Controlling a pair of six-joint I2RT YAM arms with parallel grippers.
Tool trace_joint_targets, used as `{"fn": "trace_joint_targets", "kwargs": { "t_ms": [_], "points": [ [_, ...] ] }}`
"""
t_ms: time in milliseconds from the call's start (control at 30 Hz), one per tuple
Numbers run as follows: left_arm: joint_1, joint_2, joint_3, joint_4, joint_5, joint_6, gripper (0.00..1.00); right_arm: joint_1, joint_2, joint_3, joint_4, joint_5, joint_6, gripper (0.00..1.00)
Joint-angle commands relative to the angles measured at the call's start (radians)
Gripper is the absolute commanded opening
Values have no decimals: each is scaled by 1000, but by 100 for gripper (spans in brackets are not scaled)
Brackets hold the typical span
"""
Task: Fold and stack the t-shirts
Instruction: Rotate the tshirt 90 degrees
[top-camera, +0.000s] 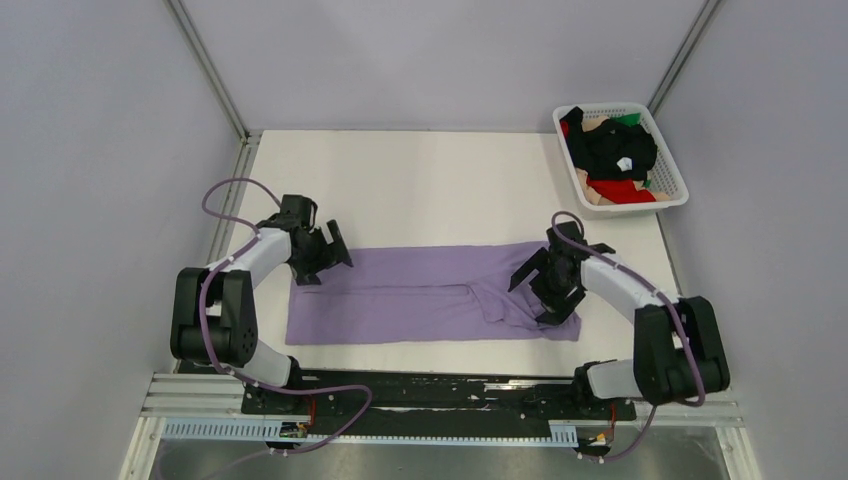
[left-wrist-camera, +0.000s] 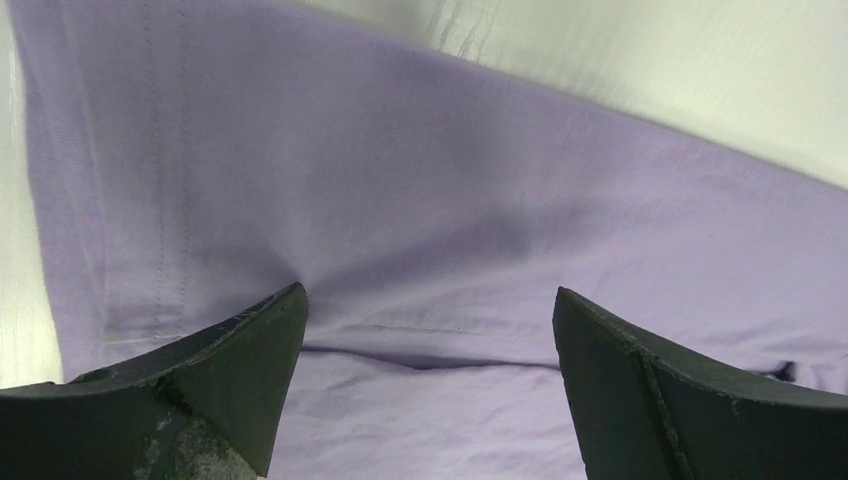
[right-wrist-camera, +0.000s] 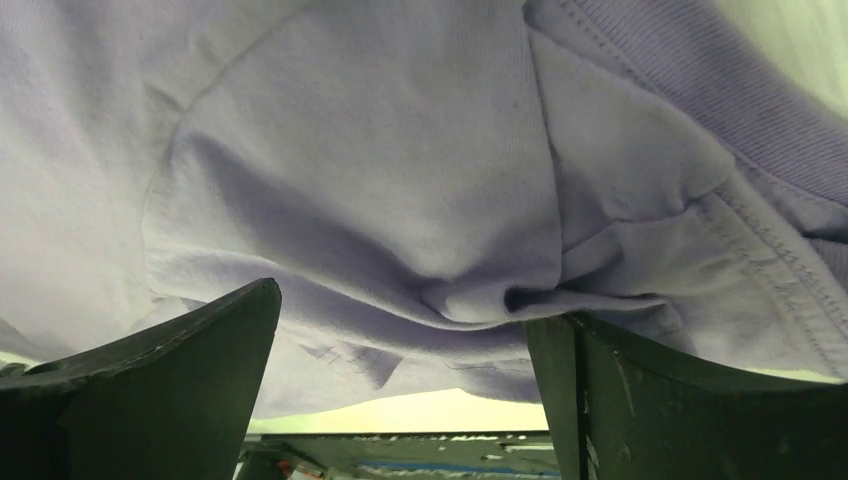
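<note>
Across the near half of the flat white table (top-camera: 430, 180), a large plain lavender-purple cloth t-shirt (top-camera: 420, 295) is laid out as a long band running from left to right. The edge of an overlaid layer is seen along its middle. Its right end is rumpled into a few folds.

At the far left corner of the band, the black two-finger left gripper (top-camera: 325, 255) is held low over the cloth. In the left wrist view this gripper (left-wrist-camera: 430, 310) is seen with its dark fingers (left-wrist-camera: 250, 340) spread wide apart. Smooth purple cloth lies between and beyond them, and nothing is clamped.

Over the rumpled right end, the black two-finger right gripper (top-camera: 545, 285) is positioned close to the cloth. In the right wrist view that gripper (right-wrist-camera: 400, 310) is likewise shown with its jaws apart. A bunched fold and a stitched hem are seen between and just beyond them. Whether the fingers touch the cloth cannot be told.

At the far right corner of the table, a white plastic lattice basket (top-camera: 672, 165) is set close behind the right arm. A crumpled black shirt (top-camera: 610, 150) is piled in it, with red cloth (top-camera: 620, 188), beige cloth (top-camera: 597, 200) and a bit of green cloth (top-camera: 628, 119) visible around it.
</note>
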Motion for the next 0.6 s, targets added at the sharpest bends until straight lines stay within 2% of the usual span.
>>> {"fn": "trace_joint_targets", "kwargs": {
  "t_ms": [0, 200, 333, 400, 567],
  "points": [
    [4, -34, -46, -25, -1, -6, 100, -65, 228, 119, 335, 40, -118, 100],
    [-9, -121, -152, -78, 38, -53, 100, -71, 577, 504, 379, -52, -218, 100],
    [-96, -208, -217, -76, 77, -133, 100, -71, 806, 822, 375, -131, -231, 100],
    [-159, -220, -233, -50, 86, -175, 100, -70, 915, 978, 356, -162, -228, 100],
    [-282, -197, -256, 118, 211, -238, 100, -70, 1212, 1416, 279, -256, -211, 100]
  ]
}}
